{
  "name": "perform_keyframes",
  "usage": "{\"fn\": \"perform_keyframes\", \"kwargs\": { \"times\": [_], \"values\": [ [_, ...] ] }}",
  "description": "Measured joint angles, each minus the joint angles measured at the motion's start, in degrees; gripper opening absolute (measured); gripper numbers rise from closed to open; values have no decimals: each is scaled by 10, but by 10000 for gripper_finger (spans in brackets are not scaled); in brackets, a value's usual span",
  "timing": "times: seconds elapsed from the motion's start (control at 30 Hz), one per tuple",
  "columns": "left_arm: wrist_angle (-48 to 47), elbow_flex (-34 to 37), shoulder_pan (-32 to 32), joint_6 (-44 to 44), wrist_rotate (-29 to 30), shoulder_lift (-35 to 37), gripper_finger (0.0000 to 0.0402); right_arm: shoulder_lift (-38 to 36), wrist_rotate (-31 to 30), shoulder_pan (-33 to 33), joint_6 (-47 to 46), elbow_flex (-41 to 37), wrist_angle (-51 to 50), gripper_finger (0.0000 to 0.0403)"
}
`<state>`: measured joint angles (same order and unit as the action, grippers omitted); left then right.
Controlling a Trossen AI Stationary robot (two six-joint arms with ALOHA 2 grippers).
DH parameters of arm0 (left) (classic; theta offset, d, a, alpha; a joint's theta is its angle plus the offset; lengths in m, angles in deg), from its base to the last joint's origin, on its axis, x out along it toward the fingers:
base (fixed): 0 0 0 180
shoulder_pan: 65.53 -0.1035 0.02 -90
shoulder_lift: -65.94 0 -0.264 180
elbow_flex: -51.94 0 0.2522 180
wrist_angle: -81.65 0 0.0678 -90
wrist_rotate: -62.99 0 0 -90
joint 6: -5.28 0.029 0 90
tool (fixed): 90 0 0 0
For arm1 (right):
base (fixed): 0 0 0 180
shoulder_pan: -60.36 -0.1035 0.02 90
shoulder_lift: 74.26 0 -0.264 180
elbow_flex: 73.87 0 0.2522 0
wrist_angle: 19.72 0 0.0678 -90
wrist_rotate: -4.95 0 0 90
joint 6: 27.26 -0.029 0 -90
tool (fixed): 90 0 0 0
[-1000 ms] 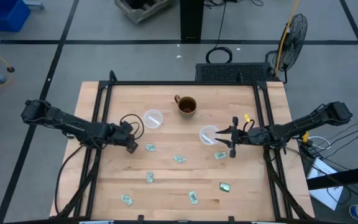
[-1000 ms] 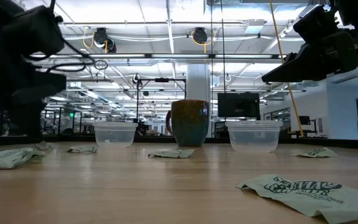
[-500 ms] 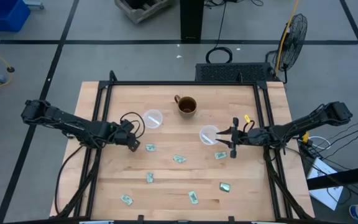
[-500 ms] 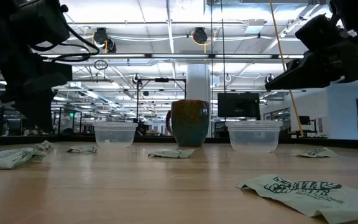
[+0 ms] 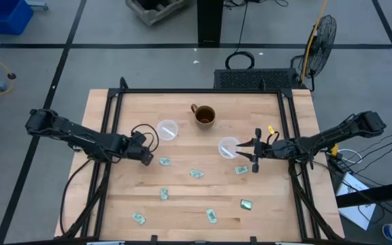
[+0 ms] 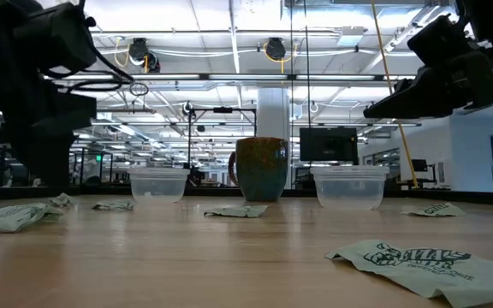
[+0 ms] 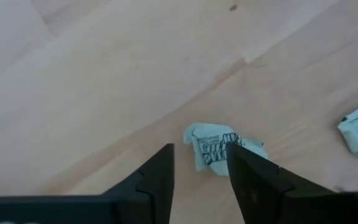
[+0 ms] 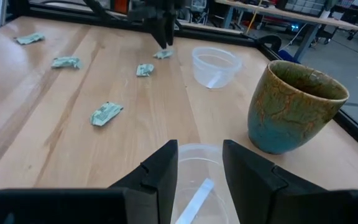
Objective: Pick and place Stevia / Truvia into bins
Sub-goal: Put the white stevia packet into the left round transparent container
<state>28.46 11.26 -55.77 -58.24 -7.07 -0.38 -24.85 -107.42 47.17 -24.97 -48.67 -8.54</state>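
The left gripper (image 5: 146, 157) hangs low over the table with its jaws parted and nothing between them. In the left wrist view a crumpled Stevia packet (image 7: 224, 148) lies on the wood just ahead of the fingertips, partly hidden behind one finger (image 7: 253, 180), so it sits a little off the centre of the gap, toward that finger's side. From above, this same packet (image 5: 164, 161) lies just beyond the jaw tips, and its long axis looks to run roughly across the line of the fingers, though the creasing makes that hard to judge. The left arm is clearly the nearer one, so the pickup seems to be its job. The move probably calls for a small sideways correction to centre the packet before closing.

One clear cup (image 5: 167, 129) stands near, behind the left gripper. The brown mug (image 5: 204, 115) stands between the two bins, farther back.

The right gripper (image 5: 253, 158) hovers with jaws apart and empty, the second cup (image 8: 199, 183) directly beyond its fingertips and holding a thin white strip. Other packets (image 5: 196, 173) lie scattered on the table's nearer half, all but one well apart from either set of jaws.
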Motion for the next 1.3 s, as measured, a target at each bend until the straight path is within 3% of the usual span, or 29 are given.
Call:
{"fn": "perform_keyframes", "kwargs": {
  "times": [0.27, 0.53, 0.63, 0.83, 0.93, 1.07, 1.3],
  "values": [
    [35, 27, -23, 15, -29, -53, 141, 0, 0, 0, 0, 0, 2, 121],
    [80, 34, -25, 121, -26, -23, 11, 0, 0, 0, 1, 0, 6, 121],
    [84, 28, -26, 163, 6, -4, 11, 0, 0, 0, 1, 0, 14, 121],
    [107, -53, -25, 255, 87, 25, 9, 0, 0, 0, 1, 0, 44, 121],
    [151, -102, -31, 342, 116, 24, 9, 0, 0, 1, 17, 0, 53, 121],
    [193, -131, -61, 452, 121, -5, 5, 0, 0, 6, 15, 0, 65, 121],
    [194, -135, -161, 482, 107, -96, 16, 0, 1, 6, 0, 0, 65, 121]
  ]
}}
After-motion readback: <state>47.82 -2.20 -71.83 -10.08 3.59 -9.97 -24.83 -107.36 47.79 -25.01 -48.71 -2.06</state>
